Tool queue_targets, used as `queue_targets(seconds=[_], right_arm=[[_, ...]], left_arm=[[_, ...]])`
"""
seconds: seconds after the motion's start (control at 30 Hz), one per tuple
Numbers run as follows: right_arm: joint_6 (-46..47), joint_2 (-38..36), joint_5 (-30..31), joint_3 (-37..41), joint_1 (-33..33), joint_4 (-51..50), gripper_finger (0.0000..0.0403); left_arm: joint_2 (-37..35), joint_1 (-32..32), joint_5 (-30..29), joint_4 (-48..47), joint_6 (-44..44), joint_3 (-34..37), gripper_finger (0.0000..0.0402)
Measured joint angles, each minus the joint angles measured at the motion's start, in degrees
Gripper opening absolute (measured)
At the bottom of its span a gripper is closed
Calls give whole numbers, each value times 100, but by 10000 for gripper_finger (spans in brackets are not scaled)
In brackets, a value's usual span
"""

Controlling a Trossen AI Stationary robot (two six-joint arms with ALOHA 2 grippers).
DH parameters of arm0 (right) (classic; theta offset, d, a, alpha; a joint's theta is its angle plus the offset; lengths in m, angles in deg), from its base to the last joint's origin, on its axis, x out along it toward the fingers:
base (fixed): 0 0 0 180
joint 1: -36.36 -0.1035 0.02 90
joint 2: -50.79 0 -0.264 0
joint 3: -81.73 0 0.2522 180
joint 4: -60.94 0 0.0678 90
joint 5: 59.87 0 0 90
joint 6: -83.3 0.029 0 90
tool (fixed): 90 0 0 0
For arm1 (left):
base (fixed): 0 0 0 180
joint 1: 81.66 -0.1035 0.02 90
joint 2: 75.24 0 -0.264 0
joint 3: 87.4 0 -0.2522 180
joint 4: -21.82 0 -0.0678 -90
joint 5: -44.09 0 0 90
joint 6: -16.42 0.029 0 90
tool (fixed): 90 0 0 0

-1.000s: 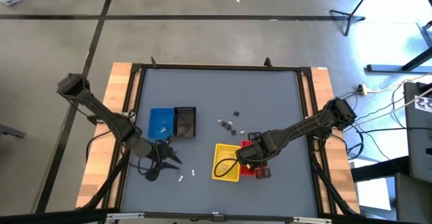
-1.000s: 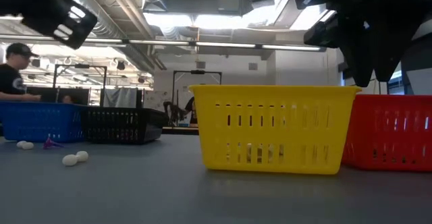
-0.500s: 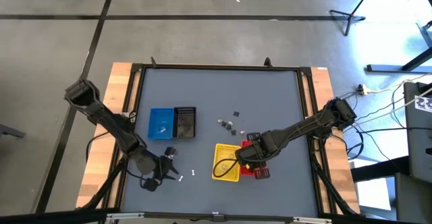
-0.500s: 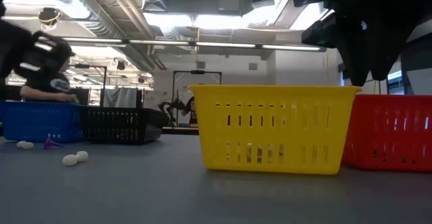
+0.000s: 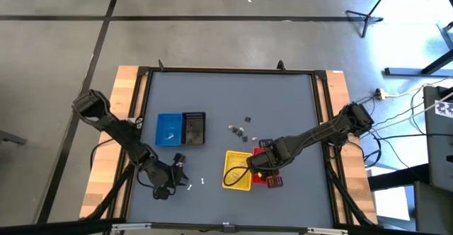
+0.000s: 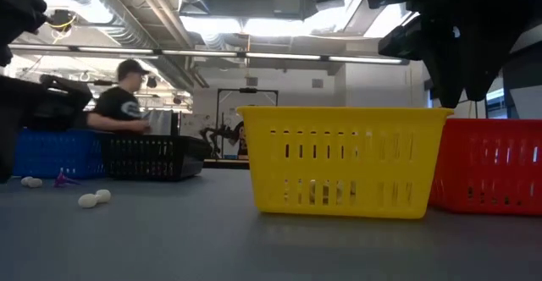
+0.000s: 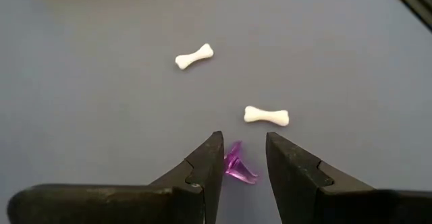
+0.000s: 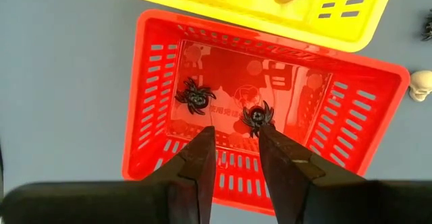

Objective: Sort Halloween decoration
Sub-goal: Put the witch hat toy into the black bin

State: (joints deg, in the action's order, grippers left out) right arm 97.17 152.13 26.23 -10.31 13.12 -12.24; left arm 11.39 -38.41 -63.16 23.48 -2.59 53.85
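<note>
The left pincer [image 7: 241,158] stands released around a purple trinket [image 7: 237,164], two white bones toward twelve o'clock. The right pincer [image 8: 236,150], seemingly released, hangs over the red basket [image 8: 162,69] near the yellow basket's [image 8: 337,21] edge.

1. High view: overhead, straight down, far; takes in the whole desk [image 5: 233,100] and the floor around it.
2. Low view: at desk-top height, level across the surface into the room; yellow basket [image 6: 342,158] close up.
3. Left wrist view: close, down on the desk past its own claw [image 7: 244,158].
4. Right wrist view: close, straight down into the red basket [image 8: 270,109].
5. Shared: both baskets appear in high, low and right wrist views.
</note>
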Motion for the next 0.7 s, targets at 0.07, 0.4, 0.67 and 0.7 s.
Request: queue_targets(seconds=[0.07, 0.4, 0.67, 0.7], right_arm=[[0, 0, 0, 0, 0, 0, 113], [0, 0, 0, 0, 0, -2, 113], [-2, 0, 0, 0, 0, -2, 113], [0, 0, 0, 0, 2, -2, 113]], left_arm=[[73, 0, -1, -7, 0, 2, 104], [329, -7, -47, 87, -8, -4, 103], [330, -7, -62, 85, -7, -4, 70], [330, -7, -63, 85, -7, -4, 65]])
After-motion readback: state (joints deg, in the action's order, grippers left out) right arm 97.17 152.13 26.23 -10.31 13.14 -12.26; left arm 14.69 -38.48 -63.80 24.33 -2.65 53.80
